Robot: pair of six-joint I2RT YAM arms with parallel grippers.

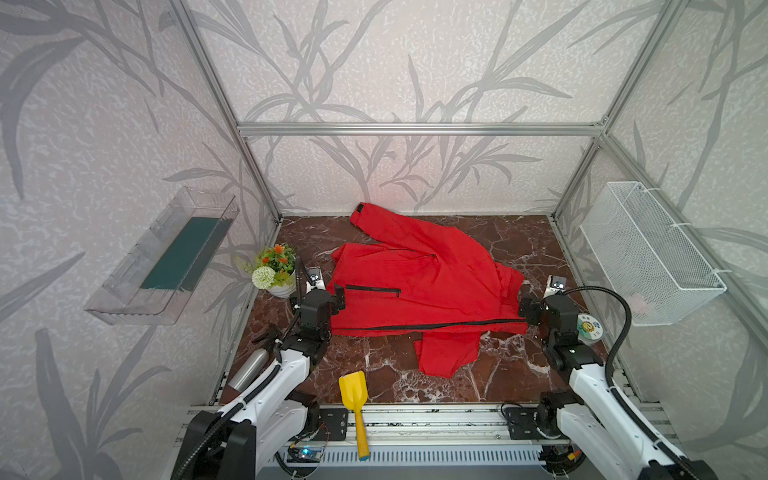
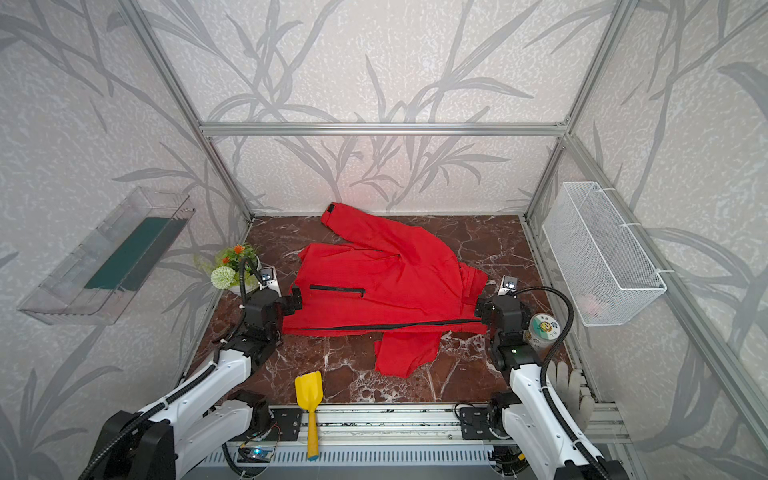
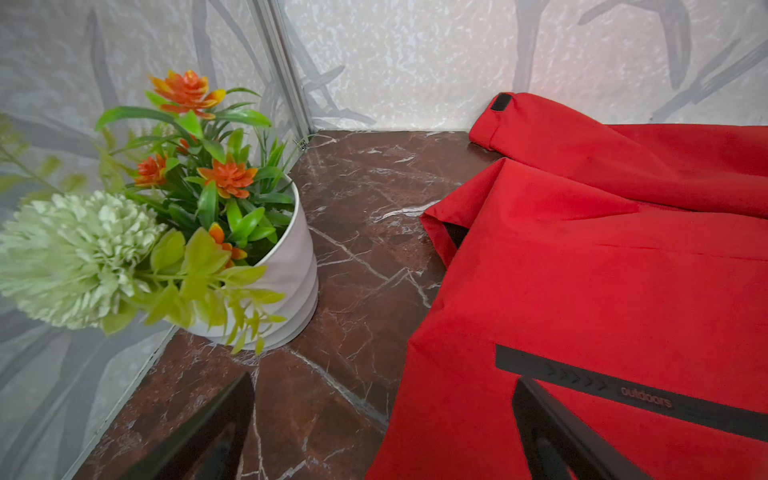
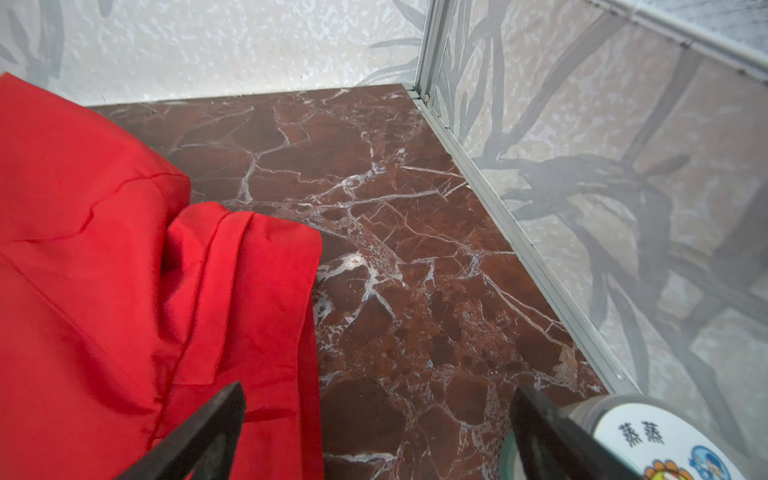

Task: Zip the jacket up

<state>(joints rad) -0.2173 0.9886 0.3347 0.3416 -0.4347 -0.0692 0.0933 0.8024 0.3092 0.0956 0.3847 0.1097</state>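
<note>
place: robot lab booth
frame: aluminium bars (image 1: 415,129), upper middle
walls: leaf-print panels (image 1: 104,124)
base: mounting rail (image 1: 424,417), bottom edge

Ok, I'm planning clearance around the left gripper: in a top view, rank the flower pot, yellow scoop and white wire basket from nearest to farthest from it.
1. Flower pot, close beside the left gripper, by the left wall.
2. Yellow scoop, at the front edge.
3. Wire basket, on the right wall.

jacket (image 3: 602,270): cut by frame edge in both wrist views | jar (image 4: 665,436): half out of frame | pink lump (image 1: 638,304) in basket (image 1: 640,232): too blurred to tell
</note>
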